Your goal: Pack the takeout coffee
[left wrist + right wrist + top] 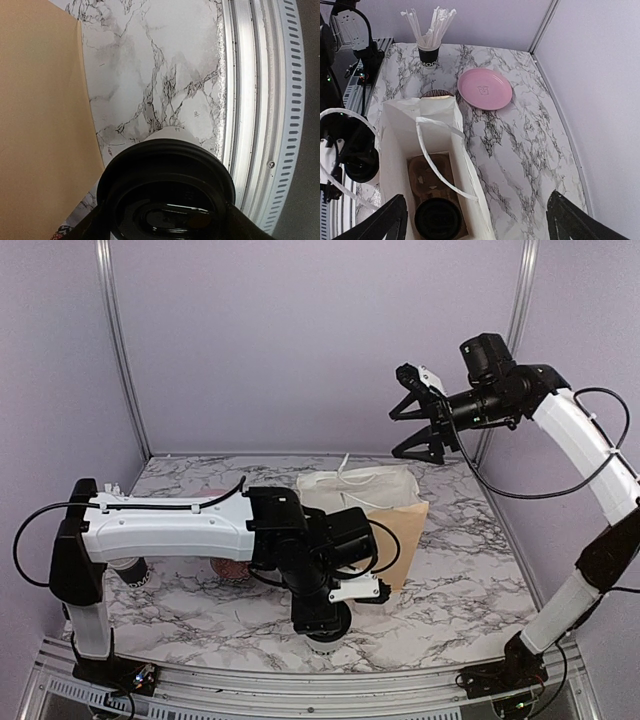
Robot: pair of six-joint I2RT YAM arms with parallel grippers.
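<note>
One takeout coffee [167, 190], a white cup with a black lid, stands on the marble close to the table's front rail; in the top view only its base [325, 643] and part of its lid show. My left gripper [325, 625] [167, 215] reaches down over it, gripping it, with a finger [95, 227] on either side of the lid. The fingertips are hidden below the lid. A second takeout coffee [438, 218] sits in the brown tray [427, 172] at the bottom of the open paper bag [370, 510] [400, 145]. My right gripper [420, 415] [485, 225] hangs high above the bag, open and holding nothing.
A dark cup of white straws [429, 50] and a pink plate [485, 88] stand beyond the bag. The bag's tan side [40, 125] is right beside the gripped-at cup. The metal front rail [250, 100] runs along its other side. Purple walls enclose the table.
</note>
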